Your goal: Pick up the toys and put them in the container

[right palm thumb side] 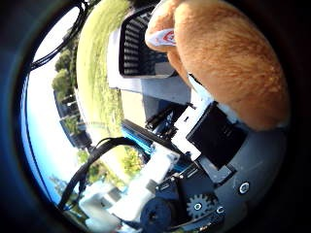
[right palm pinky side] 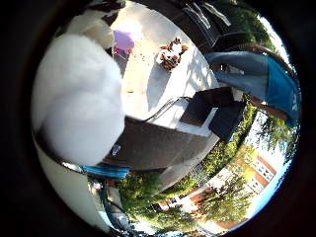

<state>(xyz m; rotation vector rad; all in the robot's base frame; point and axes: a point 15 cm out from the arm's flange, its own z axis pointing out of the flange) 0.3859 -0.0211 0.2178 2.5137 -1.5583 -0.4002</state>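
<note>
A plush toy with orange-brown fur [right palm thumb side: 228,63] and a white fuzzy part [right palm pinky side: 79,98] fills much of both palm views, pressed close against the palm. My right hand [right palm thumb side: 199,145] has its white and black fingers curled up against the toy's underside, holding it in the air. A black slatted container [right palm thumb side: 138,46] stands on a pale surface beyond the toy. On the light table [right palm pinky side: 148,84] lies a small striped tiger-like plush [right palm pinky side: 170,54], with a purple object [right palm pinky side: 123,39] near it.
A person in a blue top and jeans [right palm pinky side: 266,79] stands at the table's far side. Black boxes [right palm pinky side: 212,111] sit at the table's edge. Grass, trees and buildings lie around.
</note>
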